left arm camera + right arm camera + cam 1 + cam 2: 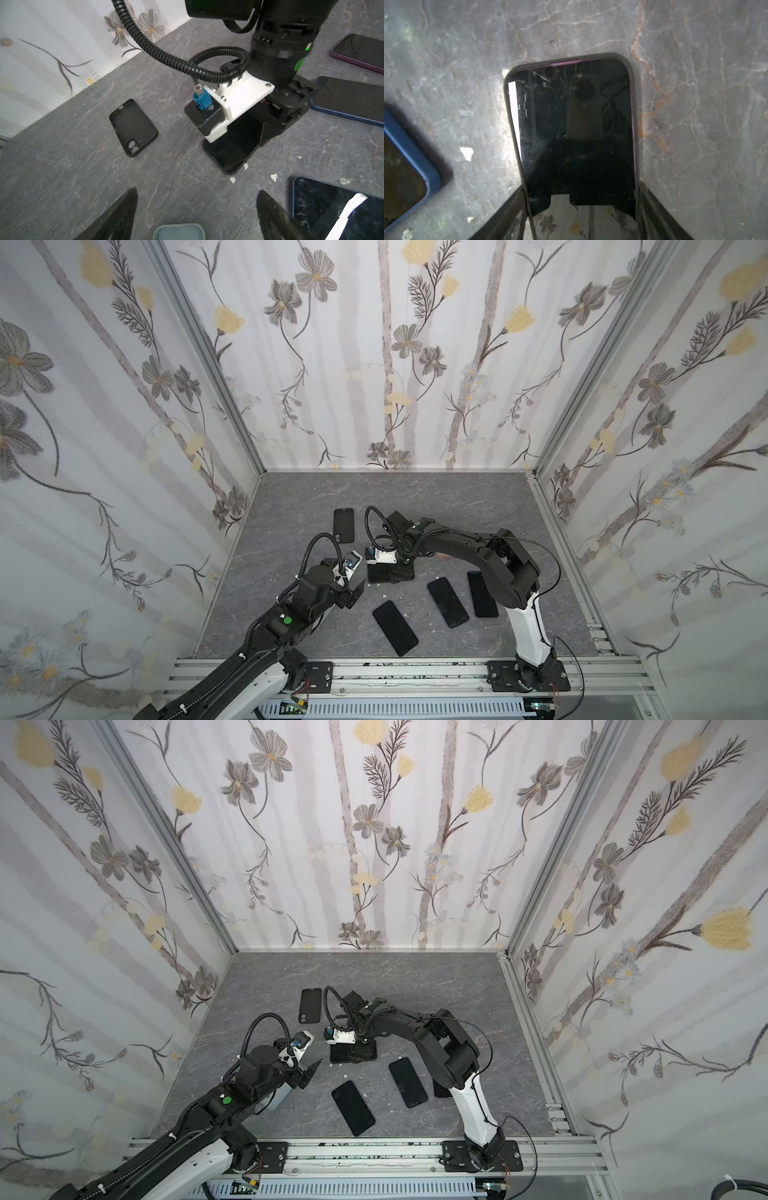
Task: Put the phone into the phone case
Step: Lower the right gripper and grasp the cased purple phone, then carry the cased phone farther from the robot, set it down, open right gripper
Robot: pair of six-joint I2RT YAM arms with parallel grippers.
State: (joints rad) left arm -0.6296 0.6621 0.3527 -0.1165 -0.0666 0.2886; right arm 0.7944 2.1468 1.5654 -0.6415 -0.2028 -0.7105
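Right gripper [581, 188] stands low over the phone [577, 124], its fingers [504, 218] flanking the phone's long sides. We cannot tell whether they press on it or merely stand beside it. Only the right wrist view shows us the phone's purple edge inside a dark rim [508, 87]. In both top views the gripper hides most of the phone, near the middle of the table [291, 497].

Left gripper [197, 192] hangs released, jaws wide with nothing between, apart from the phone. Its wrist view shows us plainly the black case [133, 126] lying hollow side up, and a pale blue case [179, 231] beneath.
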